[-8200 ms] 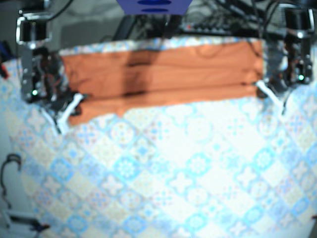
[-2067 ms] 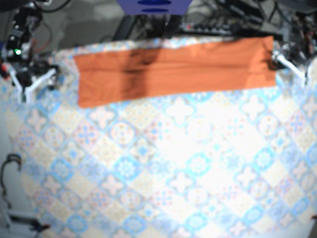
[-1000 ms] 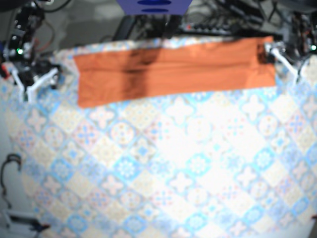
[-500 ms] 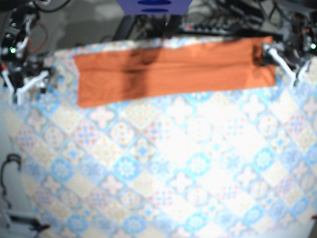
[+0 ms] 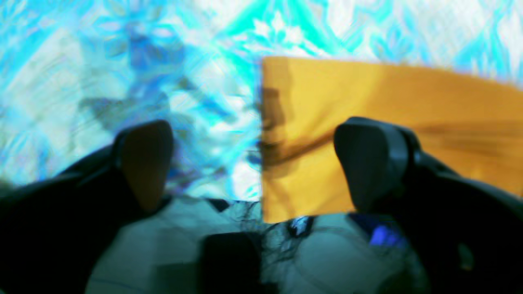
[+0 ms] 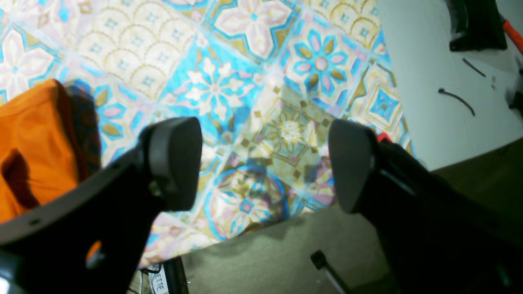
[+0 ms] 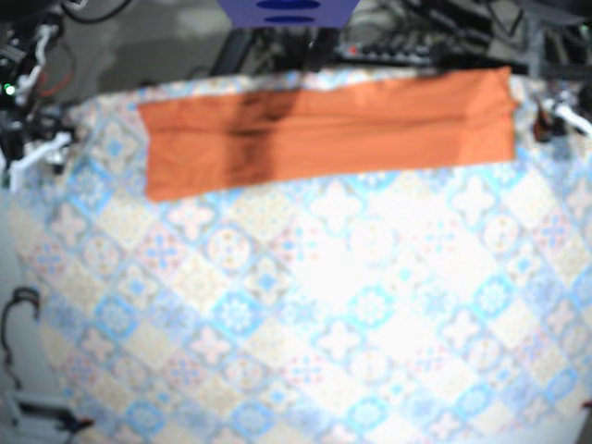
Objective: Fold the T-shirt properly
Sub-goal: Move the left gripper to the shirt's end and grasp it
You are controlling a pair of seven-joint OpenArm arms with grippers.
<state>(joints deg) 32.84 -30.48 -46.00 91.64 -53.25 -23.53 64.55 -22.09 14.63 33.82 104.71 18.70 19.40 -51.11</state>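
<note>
The orange T-shirt [image 7: 324,129] lies folded into a long flat strip across the far part of the patterned tablecloth [image 7: 324,314]. My left gripper [image 7: 566,116] hangs just off the strip's right end, apart from it. In the left wrist view that gripper [image 5: 257,163] is open, with the shirt's [image 5: 388,118] end edge below the gap and nothing held. My right gripper [image 7: 35,155] sits at the table's far left edge, well clear of the strip's left end. In the right wrist view it [image 6: 263,163] is open and empty, with the shirt [image 6: 28,143] at the frame's left.
A blue object [image 7: 287,9] and a tangle of cables [image 7: 416,42] sit behind the table's far edge. A black cable loop [image 7: 18,310] hangs off the left side. Below my right gripper the table edge drops to grey floor [image 6: 265,257].
Both grippers have drawn outward from the shirt's ends; the left one has gone right off the strip's end, the right one left toward the table edge. The shirt lies still.
</note>
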